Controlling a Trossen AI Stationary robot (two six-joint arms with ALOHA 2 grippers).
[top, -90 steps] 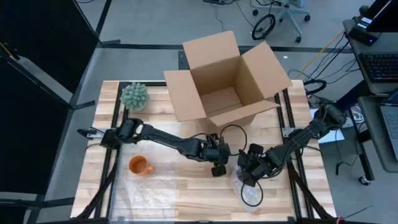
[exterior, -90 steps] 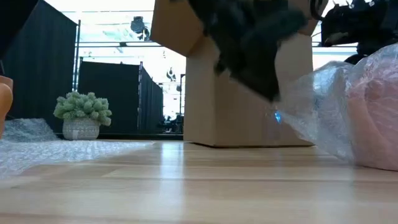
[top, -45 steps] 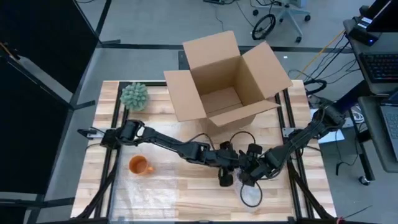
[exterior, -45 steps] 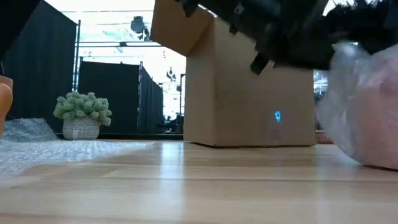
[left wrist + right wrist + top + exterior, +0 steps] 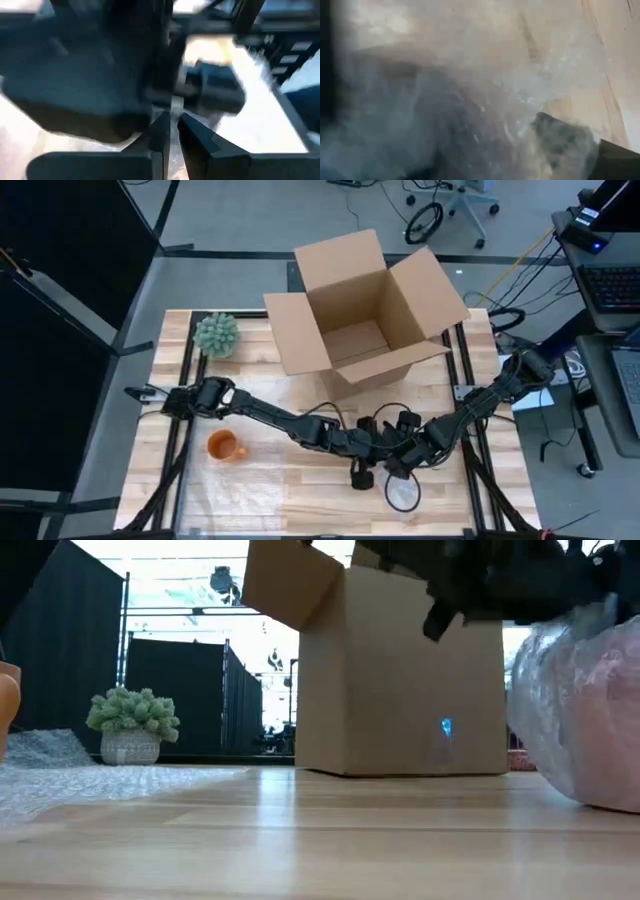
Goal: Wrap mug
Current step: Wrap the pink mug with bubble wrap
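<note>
The wooden bench [image 5: 300, 480] carries an open cardboard box [image 5: 365, 310] at its far middle, flaps spread, and a small green potted plant [image 5: 216, 334] at the far left corner. An orange mug [image 5: 222, 446] sits unwrapped on the left side of the bench, standing on a flat sheet of bubble wrap [image 5: 235, 485] spread over the left side. A second object, a pink mug bundled in bubble wrap [image 5: 580, 710], lies near the right of centre; in the high view it shows as a pale translucent bundle [image 5: 403, 493] just nearside of the 2 pincers, and in the low view it fills the right edge, resting on the bench top. The left arm reaches from the left rail across the bench, and the left pincer [image 5: 362, 468] sits just left of the bundle; its wrist view shows the 2 fingers [image 5: 195, 137] drawn close with only a narrow gap between them, and nothing can be confirmed as held. The right arm reaches in from the right rail, and the right pincer [image 5: 398, 460] is directly at the far edge of the bundle, close against the left pincer. The right wrist view is filled with crinkled bubble wrap [image 5: 520, 100] at very close range; the pictures do not settle its state. The 2 pincers are near touching one another above the bundle.
</note>
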